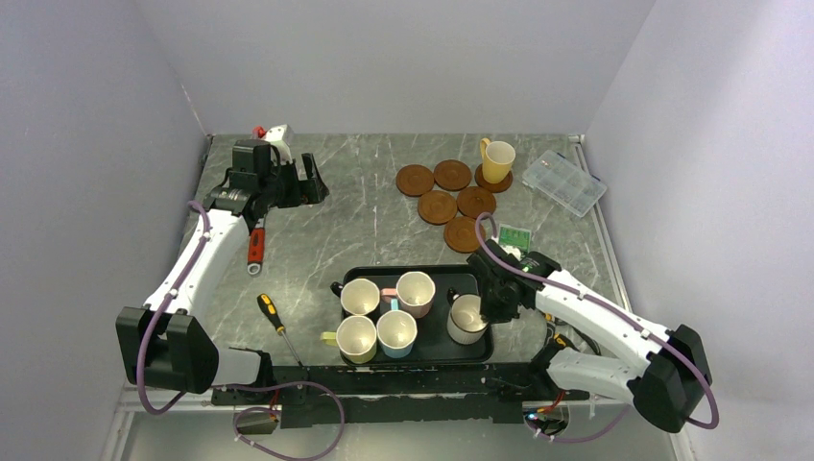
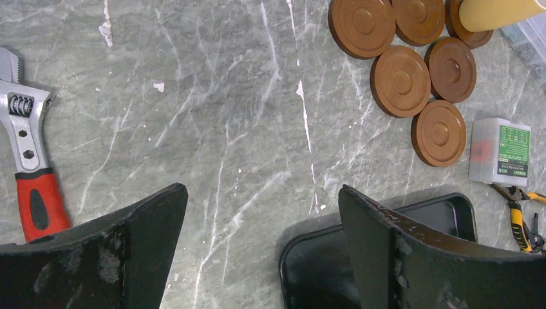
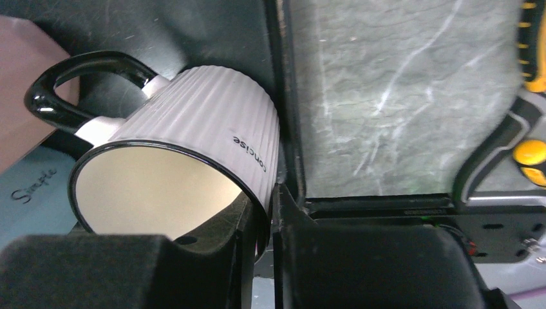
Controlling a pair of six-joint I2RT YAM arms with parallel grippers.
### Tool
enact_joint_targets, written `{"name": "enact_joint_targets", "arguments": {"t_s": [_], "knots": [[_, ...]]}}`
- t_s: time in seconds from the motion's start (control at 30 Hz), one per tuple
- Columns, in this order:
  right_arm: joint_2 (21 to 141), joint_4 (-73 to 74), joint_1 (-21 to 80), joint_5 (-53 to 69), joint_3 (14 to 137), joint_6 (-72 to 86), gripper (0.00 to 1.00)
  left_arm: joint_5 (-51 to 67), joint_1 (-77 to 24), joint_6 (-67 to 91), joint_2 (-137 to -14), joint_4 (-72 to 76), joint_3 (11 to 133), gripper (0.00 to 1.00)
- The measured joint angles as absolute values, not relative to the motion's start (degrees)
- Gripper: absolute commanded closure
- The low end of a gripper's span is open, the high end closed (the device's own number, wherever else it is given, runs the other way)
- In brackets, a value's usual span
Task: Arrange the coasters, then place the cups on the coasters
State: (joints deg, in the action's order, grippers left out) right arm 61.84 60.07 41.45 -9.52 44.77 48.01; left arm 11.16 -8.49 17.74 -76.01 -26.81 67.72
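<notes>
Several reddish-brown coasters [image 1: 437, 206] [image 2: 400, 80] lie clustered at the back right of the table. A yellow cup [image 1: 496, 159] stands on the rightmost one. On the black tray [image 1: 451, 271] stand a cream cup [image 1: 360, 297], a pink cup [image 1: 416, 293], a yellow-green cup [image 1: 356, 338], a light blue cup [image 1: 396, 332] and a white ribbed cup [image 1: 466, 318] [image 3: 193, 122] with a black handle. My right gripper [image 1: 491, 303] [image 3: 273, 193] is shut on the white cup's rim, one finger inside and one outside. My left gripper [image 1: 307, 182] [image 2: 261, 193] hangs open and empty over the back left of the table.
A red-handled wrench [image 1: 255, 248] [image 2: 29, 161] lies under the left arm, and a screwdriver [image 1: 274, 315] lies left of the tray. A clear plastic box [image 1: 570, 181] sits at the back right. A small green-labelled box [image 1: 514, 237] [image 2: 499, 151] and yellow pliers [image 2: 518, 219] lie near the right arm.
</notes>
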Motion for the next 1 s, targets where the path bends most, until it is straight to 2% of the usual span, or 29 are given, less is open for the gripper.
{"name": "enact_joint_targets", "arguments": {"t_s": [0.07, 0.4, 0.57, 1.0], "knots": [[62.35, 61.60, 41.45, -10.79, 46.68, 47.92, 1.00, 11.14, -8.49, 17.74, -75.99, -26.83, 67.72, 0.06], [64.34, 66.85, 41.45, -16.75, 60.51, 44.82, 1.00, 11.16, -8.49, 17.80, -75.85, -26.81, 67.72, 0.06], [71.00, 68.73, 40.73, -19.79, 70.08, 39.44, 1.00, 11.16, -8.49, 17.87, -75.85, -26.81, 67.72, 0.06], [84.64, 59.40, 27.68, -18.44, 79.68, 26.39, 1.00, 11.18, -8.49, 17.91, -75.85, -26.41, 67.53, 0.06]]}}
